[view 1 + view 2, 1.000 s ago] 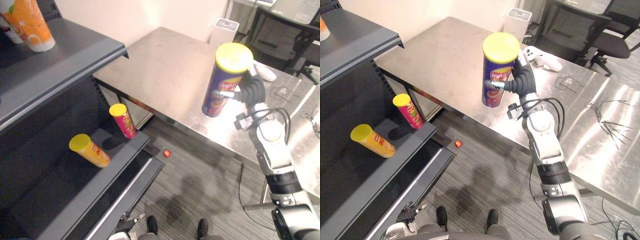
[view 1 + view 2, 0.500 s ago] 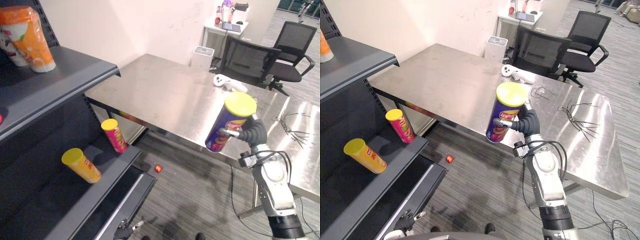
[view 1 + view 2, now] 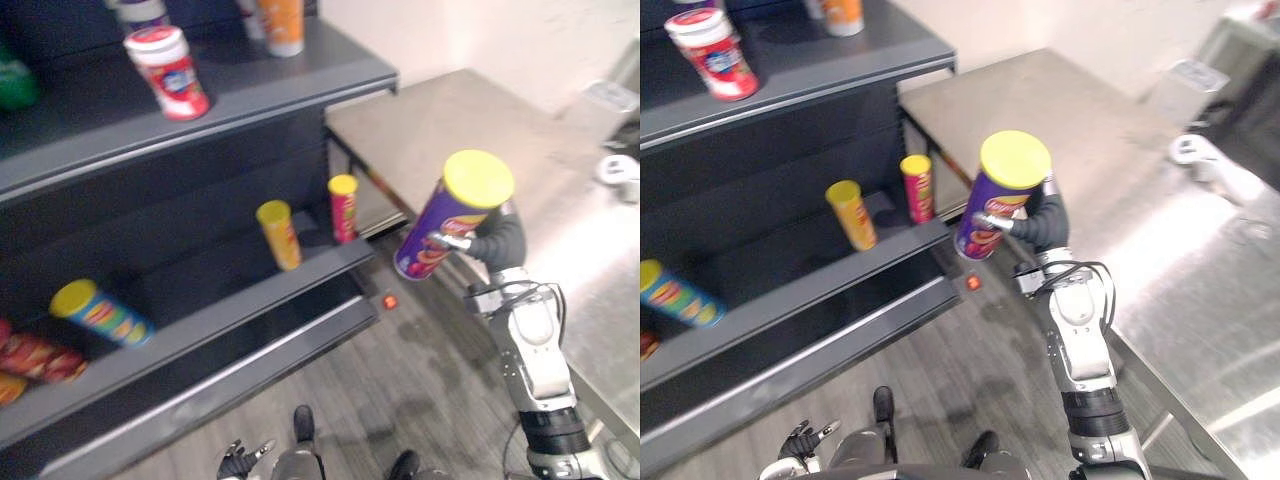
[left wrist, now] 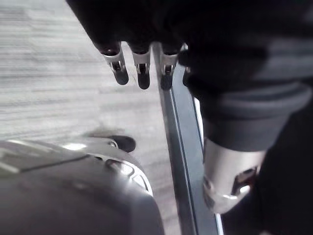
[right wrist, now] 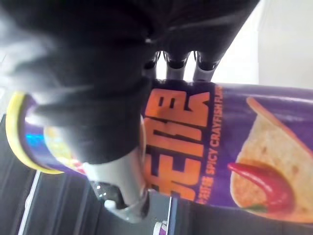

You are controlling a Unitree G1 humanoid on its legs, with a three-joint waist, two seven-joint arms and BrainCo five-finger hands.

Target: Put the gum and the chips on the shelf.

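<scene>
A purple chips can (image 3: 440,232) with a yellow lid hangs tilted in the air, lid uppermost, and my right hand (image 3: 497,240) is shut round its side. It is in front of the dark shelf's lower board (image 3: 300,285), off that board's right end and above the floor. The right wrist view has the can (image 5: 230,147) close up with the fingers (image 5: 176,58) wrapped over it. A small red thing (image 3: 390,300) lies on the floor below the can. My left hand (image 4: 142,68) hangs low by the floor with relaxed fingers and holds nothing.
The lower board carries a yellow can (image 3: 280,233), a red can (image 3: 343,207), a standing blue-and-yellow can (image 3: 100,313), another red can and an orange can. A red-and-white tub (image 3: 168,70) and an orange cup (image 3: 281,22) stand on the upper board. The steel table (image 3: 470,115) lies behind the can.
The camera has swung left toward the shelf, so more of both boards is in view. The chips can stays in my right hand, nearer the shelf's lower board.
</scene>
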